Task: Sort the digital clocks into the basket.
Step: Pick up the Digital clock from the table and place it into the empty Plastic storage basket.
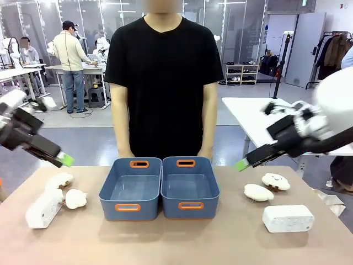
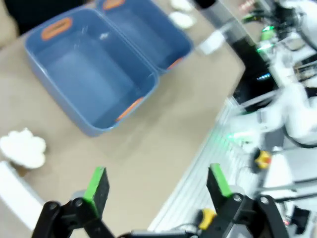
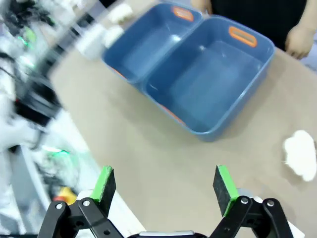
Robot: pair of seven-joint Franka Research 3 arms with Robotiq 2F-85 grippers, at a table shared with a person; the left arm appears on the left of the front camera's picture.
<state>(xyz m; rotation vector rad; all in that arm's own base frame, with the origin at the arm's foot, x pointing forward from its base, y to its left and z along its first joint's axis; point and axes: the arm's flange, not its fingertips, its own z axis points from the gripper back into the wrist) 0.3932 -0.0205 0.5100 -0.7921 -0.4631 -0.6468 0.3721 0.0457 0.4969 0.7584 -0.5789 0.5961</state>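
Workshop benches and other people sit far behind a pale brown desk (image 1: 176,243), and a person (image 1: 164,83) stands at its far edge. At the middle of the desk two blue bins rest side by side, touching, the left bin (image 1: 110,208) and the right bin (image 1: 212,205), each with nothing inside. Either could be the basket, and I cannot tell which is meant. The left clock (image 1: 44,208) lies angled near the desk's left edge toward the front, just beside two cloud plush toys (image 1: 75,198). The right clock (image 1: 288,218) lies near the front right corner, with two more plush clouds (image 1: 258,192) just behind it. The left gripper (image 2: 157,183) hangs above the left side of the desk, jaws spread wide with nothing between them, and the right gripper (image 3: 164,184) hangs above the right side in the same wide, unloaded state. Neither clock is touched, so no sorting is done yet. Both clocks look like stiff, smooth plastic shells, probably light and a little slippery at the rounded corners. The surest hold seems to be across the short width at mid-length, with the pads on the flat long sides. The angled left clock would likely call for a wrist turn, and the soft plush beside it could snag a finger
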